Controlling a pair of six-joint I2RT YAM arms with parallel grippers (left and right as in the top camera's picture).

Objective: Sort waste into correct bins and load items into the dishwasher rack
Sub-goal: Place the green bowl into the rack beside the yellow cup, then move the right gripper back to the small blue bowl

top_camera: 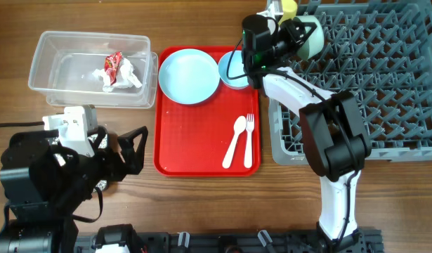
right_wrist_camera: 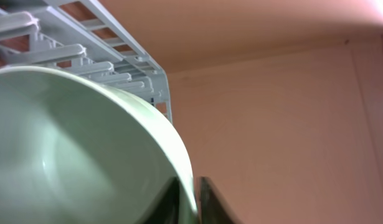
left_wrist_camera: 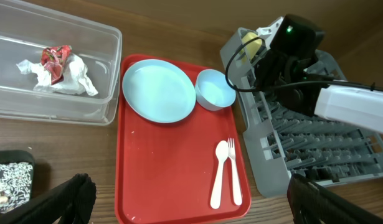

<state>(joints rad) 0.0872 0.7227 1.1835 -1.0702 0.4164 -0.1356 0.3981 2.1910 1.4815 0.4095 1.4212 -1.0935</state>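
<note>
Right arm, loading step. My right gripper [right_wrist_camera: 190, 200] is pinched on the rim of the pale green bowl [right_wrist_camera: 66, 149], one finger inside the wall and one outside. The overhead view shows the bowl carried on edge above the far left corner of the dishwasher rack [top_camera: 286, 144], not yet seated among the pegs. The yellow cup [top_camera: 289, 8] sits just beside it at that same corner; I cannot tell whether the two touch.

Left gripper [left_wrist_camera: 190, 183]: fingers spread wide, nothing between them, hanging over the table's near left by the black tray [left_wrist_camera: 17, 157] with the food scraps [left_wrist_camera: 7, 180].

Done, as things lie: red wrapper [top_camera: 113, 63] and white napkin [top_camera: 126, 76] are in the clear tub [top_camera: 43, 67]. Waiting on the red serving tray [top_camera: 194, 151]: blue plate [top_camera: 190, 76], blue bowl [top_camera: 230, 76], spoon [top_camera: 234, 140], fork [top_camera: 249, 135].

Notes for doing this placement well:
- Keep the bowl tilted on edge and line its rim up with a gap between peg rows; my judgement is that a flat bowl would perch on the peg tips.
- Go down slowly, away from the cup so it is not knocked.
- Release only once the pegs carry the bowl's weight.
- The wrist camera is blocked at lower left by the bowl, so rely on the overhead view for alignment.
</note>
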